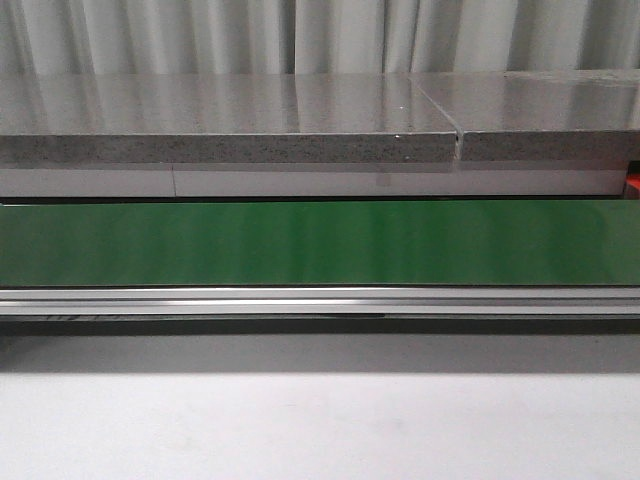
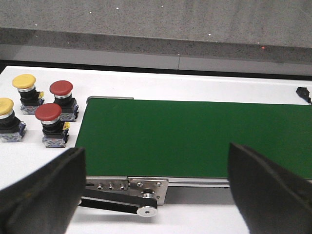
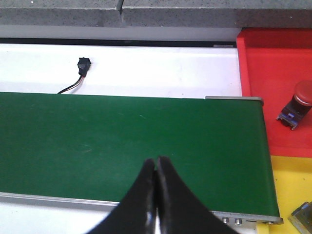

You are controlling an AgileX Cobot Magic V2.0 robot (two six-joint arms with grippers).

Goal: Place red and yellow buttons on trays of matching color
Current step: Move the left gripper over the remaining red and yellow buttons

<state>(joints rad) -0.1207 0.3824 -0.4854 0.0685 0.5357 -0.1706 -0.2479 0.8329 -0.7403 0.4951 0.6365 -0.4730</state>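
Note:
In the left wrist view, two red buttons and two yellow buttons stand upright on the white table beside the end of the green belt. My left gripper is open over the belt's near edge with nothing between its fingers. The right wrist view shows a red tray holding an upright red button. A yellow tray lies next to it, with a grey button base at the frame's edge. My right gripper is shut and empty over the belt.
The front view shows the green belt, its metal rail, a grey stone counter behind and white table in front. A black connector with a cable lies beyond the belt. A drive pulley sits at the belt's end.

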